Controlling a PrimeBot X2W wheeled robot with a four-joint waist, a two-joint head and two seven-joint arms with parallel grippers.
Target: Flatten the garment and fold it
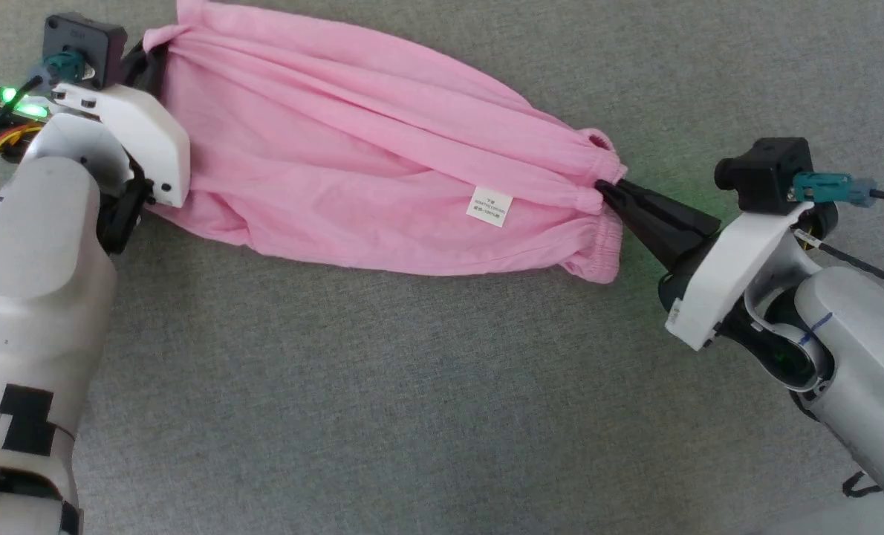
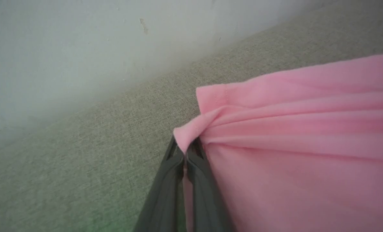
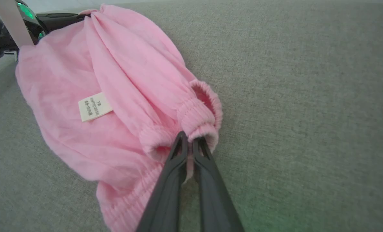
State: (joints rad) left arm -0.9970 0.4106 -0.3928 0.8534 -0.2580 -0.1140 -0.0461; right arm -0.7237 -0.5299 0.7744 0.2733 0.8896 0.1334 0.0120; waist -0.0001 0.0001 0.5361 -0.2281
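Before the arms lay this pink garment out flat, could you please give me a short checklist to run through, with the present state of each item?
1. Left gripper shut on a hemmed corner of the garment: ok.
2. Right gripper shut on the gathered elastic edge: ok.
3. Garment stretched between both grippers: ok.
4. Cloth flat, without folds: not ok, long creases run lengthwise.
5. White label in sight, facing up: ok.
6. Garment resting on the grey surface rather than lifted: partly, the gripped ends are slightly raised.
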